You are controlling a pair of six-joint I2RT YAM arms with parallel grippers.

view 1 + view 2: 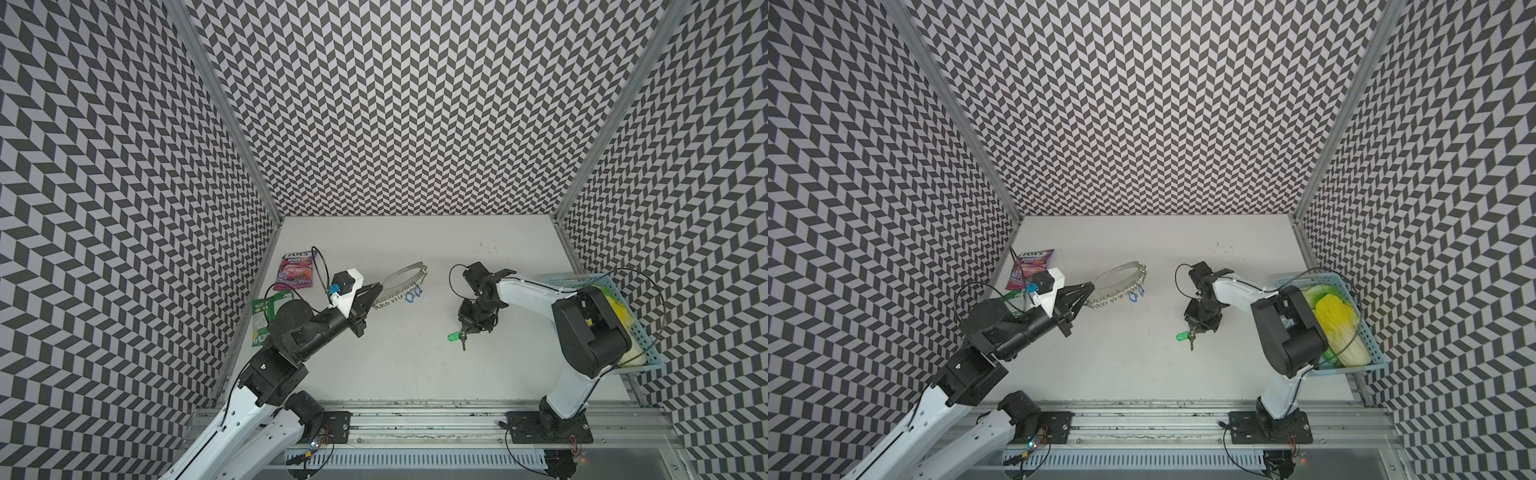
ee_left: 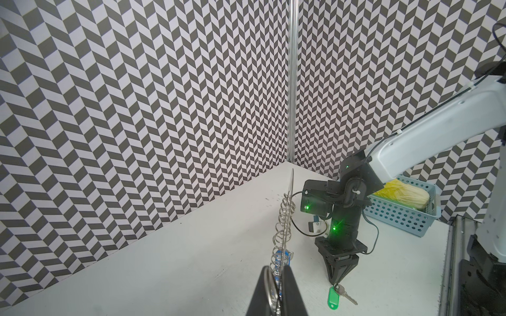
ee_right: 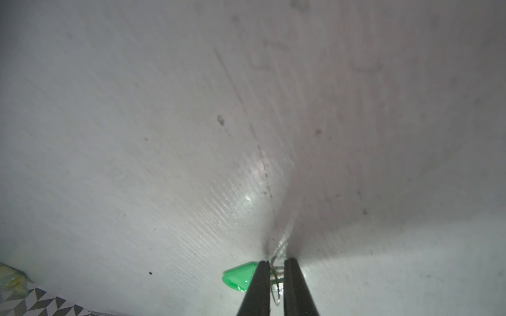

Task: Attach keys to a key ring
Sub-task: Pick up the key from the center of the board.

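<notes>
Down on the white table [image 1: 415,374] lie the keys [image 1: 456,336]: one small silver key and a bright green plastic tag, joined by a thin wire loop. They sit directly under the tips of the right claw [image 3: 277,264], which points straight down, with the tag sticking out to one side of the tips. Its fingers stand nearly together with the loop and key head in the slim gap, though it is not possible to tell whether they pinch. The bundle looks light, hard and thin, and probably slick on the smooth surface. The tag would likely swing freely once lifted, so the key head beside the loop seems the steadiest hold. Well apart from this claw, the left claw [image 2: 275,269] is clamped on the key ring [image 2: 282,227], a gray crescent plate fringed with wire rings that reaches out beyond its tips, with two blue tags [image 1: 410,297] dangling from it.
</notes>
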